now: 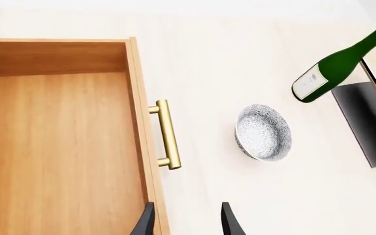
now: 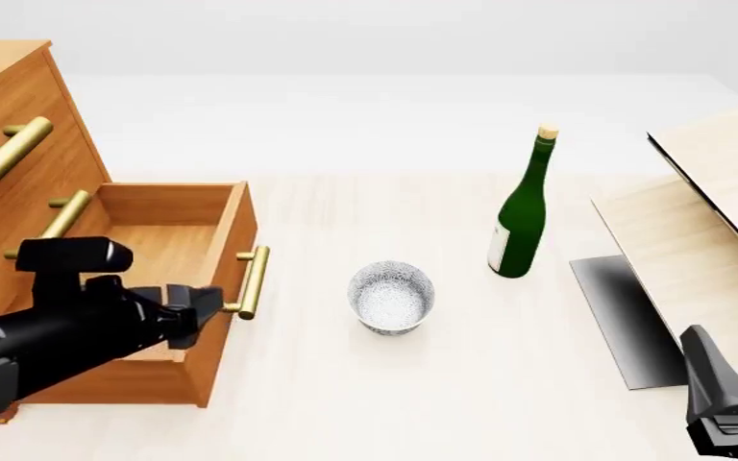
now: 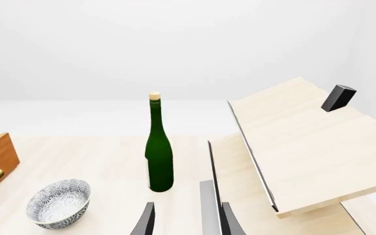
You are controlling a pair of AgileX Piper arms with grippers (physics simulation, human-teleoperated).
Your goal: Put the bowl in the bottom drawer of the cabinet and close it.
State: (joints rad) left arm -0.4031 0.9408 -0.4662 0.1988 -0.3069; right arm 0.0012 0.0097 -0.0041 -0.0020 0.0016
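1. The lowest orange-brown wooden drawer [image 2: 170,254] of the tall orange-brown wooden cabinet [image 2: 11,115] is standing pulled out, its box bare inside in the left wrist view, and its cylindrical brass bar handle [image 2: 251,281] is facing the middle of the table. So I judge that the opening step is done and that fetching the bowl is the step in hand.

2. The small round white bowl with fine grey-black speckles [image 2: 392,296] is sitting upright on the pale wooden table [image 2: 343,384], a little beyond the drawer's handle and apart from it, with nothing gripping it. A tall green glass bottle with a cork [image 2: 523,206] is standing on its far side, towards the pale wooden boards [image 2: 715,240].

3. The black left gripper [image 1: 184,220] is hovering over the front edge of the open drawer, near the handle. Its two fingers are standing apart with only table showing between them, holding and touching nothing.

4. The black right gripper [image 3: 184,220] is waiting low at the table's near right, fingers likewise parted and empty.

5. The next move, as I judge it, calls for one gripper to travel to the bowl, descend astride its rim, and pinch the wall without tipping it or brushing the bottle.
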